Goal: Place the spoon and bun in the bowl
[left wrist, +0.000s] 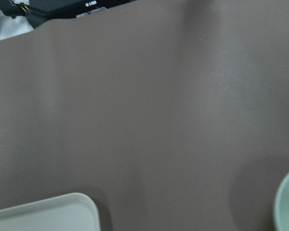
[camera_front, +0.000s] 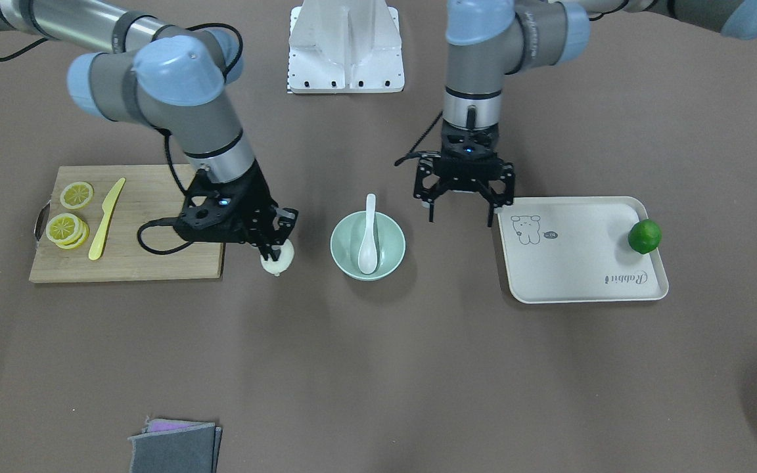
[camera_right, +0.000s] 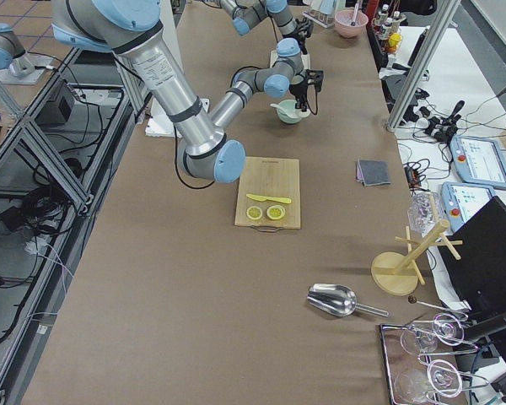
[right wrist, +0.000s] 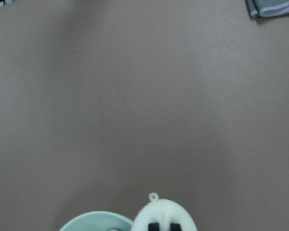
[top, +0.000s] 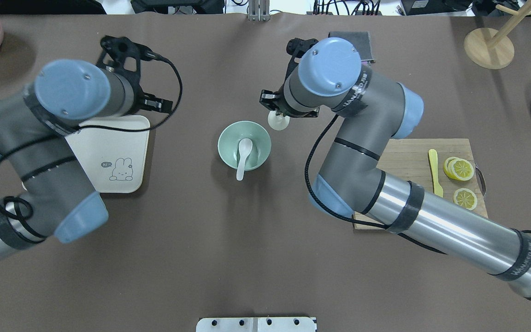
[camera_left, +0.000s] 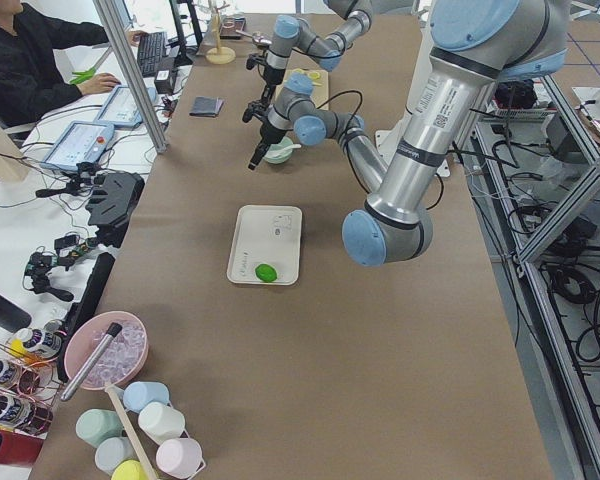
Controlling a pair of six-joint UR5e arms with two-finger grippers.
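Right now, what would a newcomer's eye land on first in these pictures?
The right gripper, shut on the white bun just beside the mint-green bowl at mid-table, where the white spoon lies with its handle over the rim. Next, the left gripper hanging open by the beige tray, which carries a green lime.

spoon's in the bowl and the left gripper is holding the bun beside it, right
No: the right gripper holds the bun beside the bowl, as the front-facing view shows; the left gripper is open and empty. The spoon is in the bowl.
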